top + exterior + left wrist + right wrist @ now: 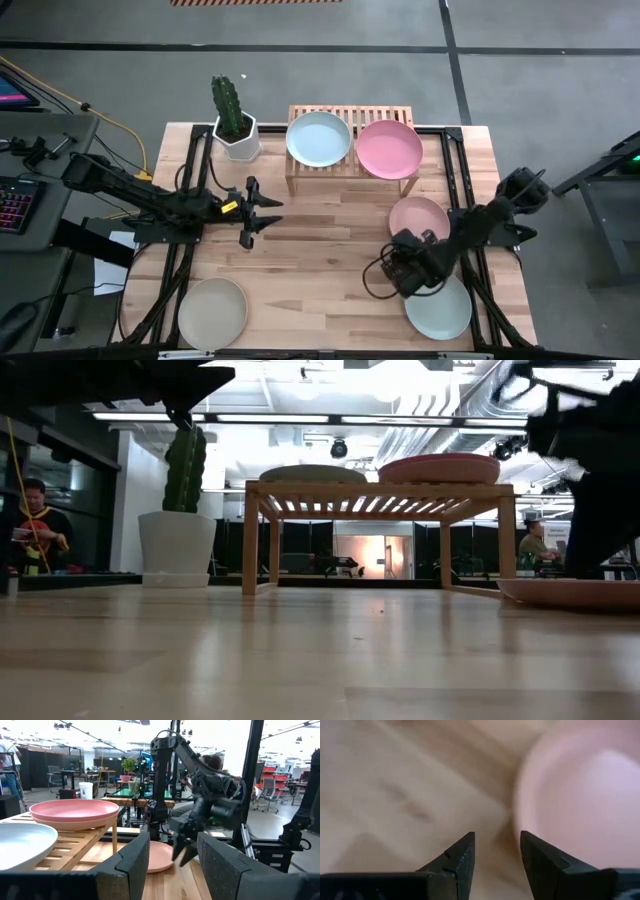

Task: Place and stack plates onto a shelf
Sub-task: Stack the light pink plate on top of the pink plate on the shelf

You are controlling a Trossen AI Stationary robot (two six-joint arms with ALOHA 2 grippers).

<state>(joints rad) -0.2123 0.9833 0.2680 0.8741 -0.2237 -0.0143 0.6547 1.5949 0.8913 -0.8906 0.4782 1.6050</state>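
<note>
The light wood shelf stands at the table's far middle. A pale blue plate lies on its left half and a pink plate on its right half. Another pink plate lies flat on the table at the right, with a pale green plate nearer and a beige plate at the near left. My right gripper is open and points down over the bare wood just beside that pink plate's rim. My left gripper is open and hovers level left of centre, facing right.
A white hexagonal pot with a cactus stands left of the shelf. Dark frame rails run along the table's left and right sides. Bare wood lies between the two arms. People are in the room beyond the table.
</note>
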